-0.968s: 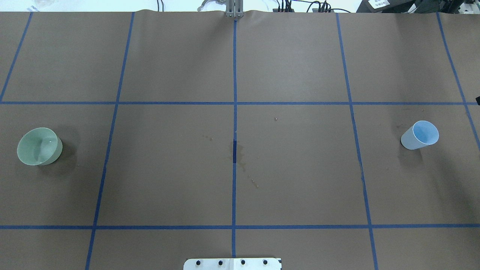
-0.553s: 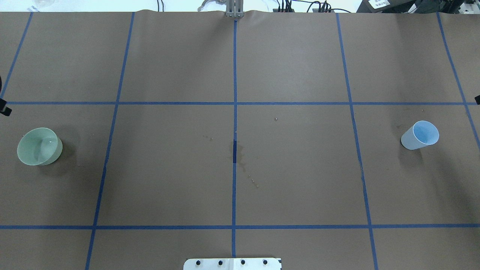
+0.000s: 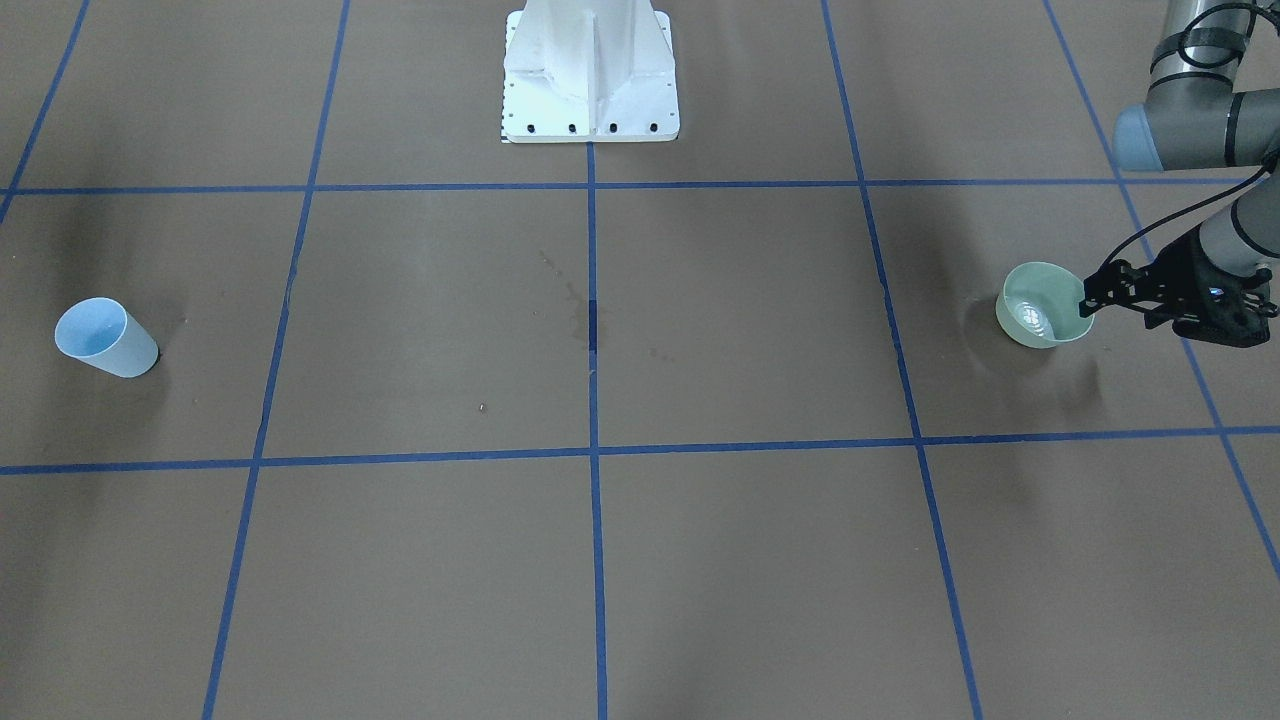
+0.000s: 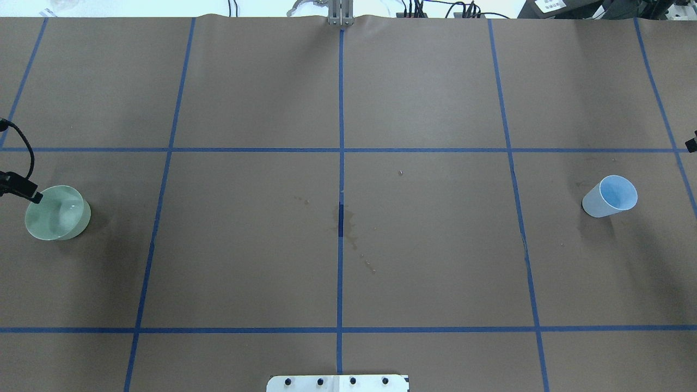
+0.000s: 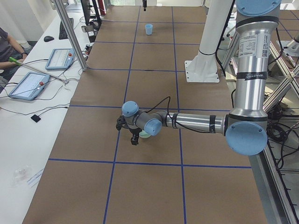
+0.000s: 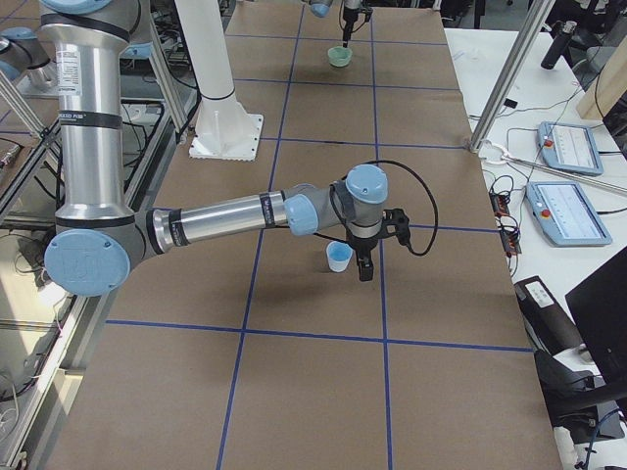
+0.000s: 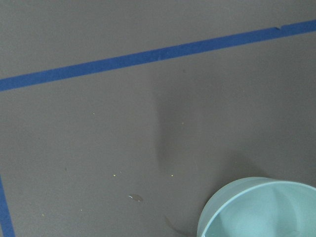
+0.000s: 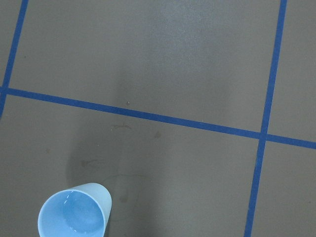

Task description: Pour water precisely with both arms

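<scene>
Front-facing view: brown papered table (image 3: 700, 560) is lying under a grid of blue tape lines (image 3: 400, 459); white pedestal (image 3: 590, 60) is standing at top centre; blue cup (image 3: 105, 338) is standing upright far to the view's left, green bowl (image 3: 1043, 300) far to its right; water (image 3: 1030, 316) is showing as white glints inside the bowl; left arm (image 3: 1190, 125) is showing at the right edge, its left gripper (image 3: 1088, 296) hovering with the tips at the bowl's outer rim; one finger is hiding the other, so spread or pressed together cannot be told, nor contact with the rim; overhead view: only the tip of the left gripper (image 4: 27, 191) is showing, at the far-left rim of the green bowl (image 4: 57, 213); a sliver of the right gripper (image 4: 692, 143) is showing at the right edge, apart from the blue cup (image 4: 610, 196), fingers out of sight; a darker stain (image 4: 348, 224) is sitting on the centre line; left side view: the near arm is stretching low over the table, its wrist covering most of the bowl; a person (image 5: 7, 44) is sitting by two tablets (image 5: 28, 85) at the view's left edge; right side view: right arm (image 6: 211, 220) is reaching out low, gripper pointing down just beside the cup (image 6: 339, 257); finger state cannot be told; left wrist view: bowl rim (image 7: 247, 190) is sitting in the lower right corner; right wrist view: cup (image 8: 74, 212) is sitting lower left, water showing as faint ripples at its bottom.
</scene>
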{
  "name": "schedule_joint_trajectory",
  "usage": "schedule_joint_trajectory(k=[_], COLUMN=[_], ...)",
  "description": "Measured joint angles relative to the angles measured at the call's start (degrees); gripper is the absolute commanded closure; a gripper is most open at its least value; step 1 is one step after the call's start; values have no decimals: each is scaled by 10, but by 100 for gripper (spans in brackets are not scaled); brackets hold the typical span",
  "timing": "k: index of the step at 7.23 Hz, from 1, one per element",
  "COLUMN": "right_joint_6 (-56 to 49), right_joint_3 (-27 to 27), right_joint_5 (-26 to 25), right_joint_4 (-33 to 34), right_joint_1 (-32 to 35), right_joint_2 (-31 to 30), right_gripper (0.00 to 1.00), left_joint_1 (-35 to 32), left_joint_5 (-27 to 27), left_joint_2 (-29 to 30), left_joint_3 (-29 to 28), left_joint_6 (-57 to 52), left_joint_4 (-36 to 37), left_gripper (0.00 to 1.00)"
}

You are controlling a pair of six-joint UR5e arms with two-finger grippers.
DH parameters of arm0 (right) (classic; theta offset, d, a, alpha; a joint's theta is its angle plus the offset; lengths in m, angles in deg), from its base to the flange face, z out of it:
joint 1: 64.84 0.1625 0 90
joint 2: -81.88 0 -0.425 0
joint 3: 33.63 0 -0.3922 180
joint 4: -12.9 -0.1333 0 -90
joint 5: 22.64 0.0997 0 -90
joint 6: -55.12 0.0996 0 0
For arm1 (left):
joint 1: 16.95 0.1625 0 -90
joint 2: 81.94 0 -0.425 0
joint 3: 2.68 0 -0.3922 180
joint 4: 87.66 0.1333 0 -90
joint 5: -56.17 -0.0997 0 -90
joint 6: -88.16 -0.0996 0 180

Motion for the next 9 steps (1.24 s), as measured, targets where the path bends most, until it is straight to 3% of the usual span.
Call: schedule_joint_trajectory(k=[2, 4, 6, 9], right_joint_6=[0, 0, 1, 1], right_joint_3=[-2, -3, -3, 0], right_joint_5=[0, -1, -1, -1], right_joint_4=[0, 0, -1, -1], right_joint_1=[-2, -3, -3, -3], right_joint_2=[0, 0, 1, 3], right_gripper=[1, 1, 1, 1], left_joint_1=[8, 12, 14, 13], left_joint_5=[1, 2, 11, 106], left_joint_2=[0, 0, 1, 30], left_joint_3=[-4, -5, -4, 20], left_joint_6=[3, 5, 6, 58], left_joint_4=[0, 0, 1, 6], left_gripper=[64, 96, 100, 100])
